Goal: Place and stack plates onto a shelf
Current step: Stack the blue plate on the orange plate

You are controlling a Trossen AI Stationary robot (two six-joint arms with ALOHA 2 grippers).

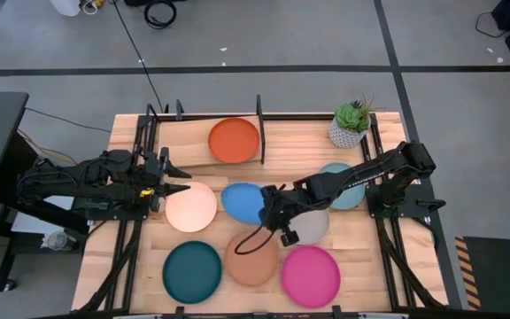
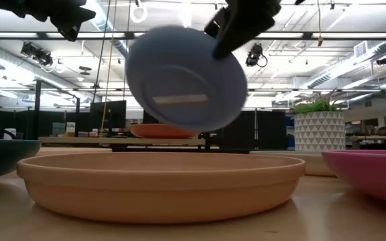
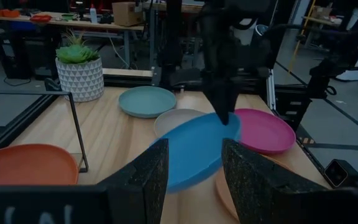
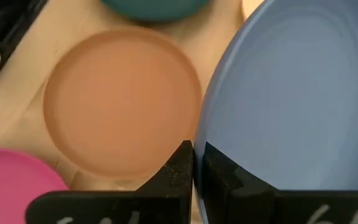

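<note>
My right gripper (image 1: 271, 202) is shut on the blue plate (image 1: 242, 202), which hangs tilted above the table's middle (image 2: 186, 77). My left gripper (image 1: 177, 186) is open and holds nothing. It hovers at the table's left beside the cream plate (image 1: 190, 206). The orange plate (image 1: 234, 140) lies flat on the shelf (image 1: 180, 142) at the far edge, near the middle. The pale blue (image 1: 342, 188), grey (image 1: 312, 226), tan (image 1: 251, 259), teal (image 1: 192, 271) and magenta (image 1: 310, 276) plates lie flat on the table. My right gripper (image 4: 197, 171) pinches the blue plate's rim (image 4: 201, 146) at the edge toward the table's right, one finger on each face. The fingers come slanting down from the right. The plate is lifted clear and tilted, its underside facing the near edge (image 2: 179, 100).
A potted plant (image 1: 352, 124) stands at the far right corner. The shelf's black posts (image 1: 259, 128) rise beside the orange plate. Bare board lies left of the orange plate on the shelf. The tan plate (image 4: 123, 102) sits right below the lifted one.
</note>
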